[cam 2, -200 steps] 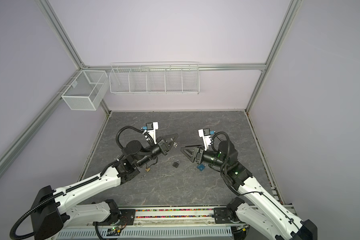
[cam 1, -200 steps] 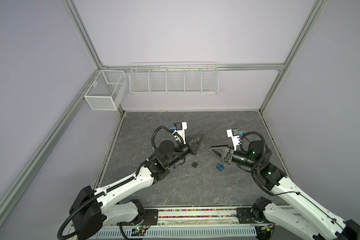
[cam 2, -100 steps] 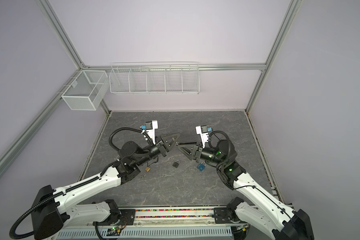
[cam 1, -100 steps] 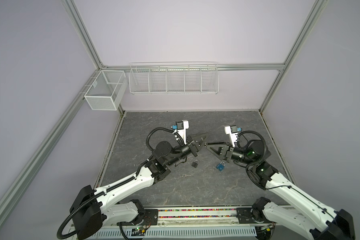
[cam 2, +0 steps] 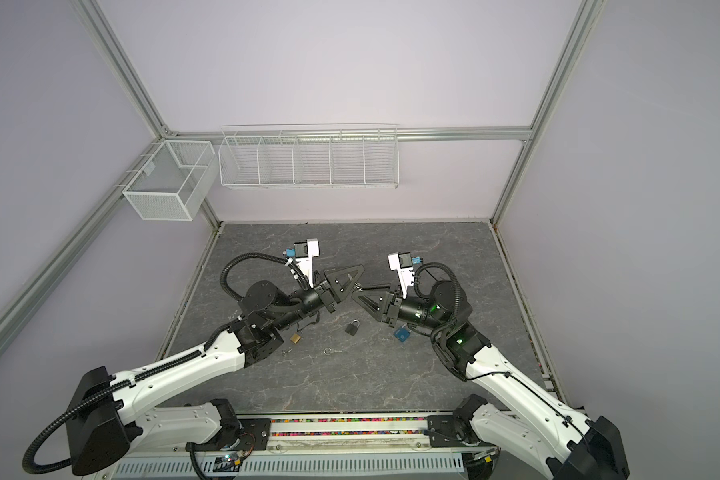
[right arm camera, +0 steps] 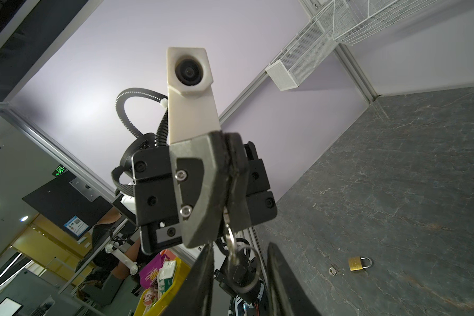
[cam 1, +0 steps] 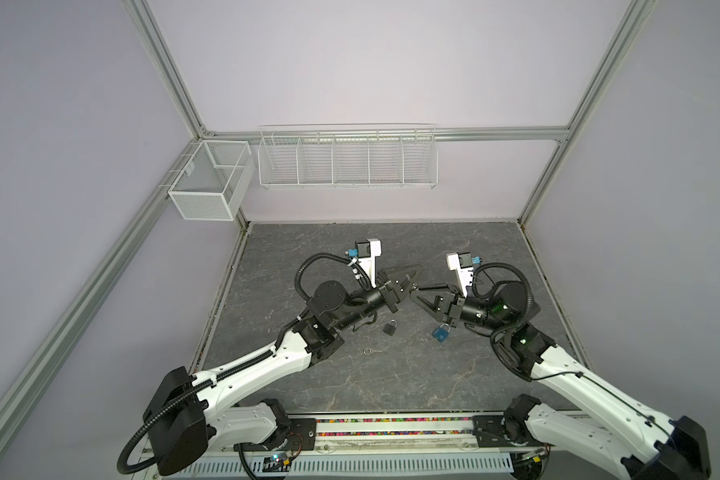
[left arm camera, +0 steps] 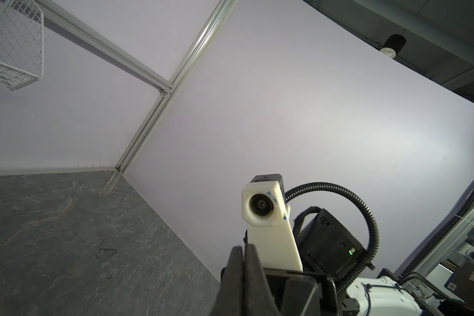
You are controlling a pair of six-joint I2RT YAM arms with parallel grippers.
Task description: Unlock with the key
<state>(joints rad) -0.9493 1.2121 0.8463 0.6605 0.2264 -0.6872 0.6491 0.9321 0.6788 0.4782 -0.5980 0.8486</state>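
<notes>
Where the two arms meet nose to nose above the middle of the grey stone-patterned table (cam 1: 350,395), the left gripper (cam 1: 410,282) is clamped tight on a key ring (right arm camera: 230,239). The silvery ring dangles just below its jaws. The right gripper (cam 1: 415,291) faces it from the right with its fingers (right arm camera: 203,279) parted, one on each side of the hanging ring. Whether either finger touches the ring cannot be told. Both grippers are raised off the table.

On the table, nearer than the grippers, a dark padlock (cam 1: 389,328) lies close to the middle. A blue padlock (cam 1: 441,333) lies to its right, under the right wrist, and a brass padlock (cam 2: 295,338) lies to the left beside the left arm. A loose ring (cam 1: 367,351) rests near the dark padlock on its near-left side. A small silvery piece (right arm camera: 333,270) lies just beside the brass padlock.
</notes>
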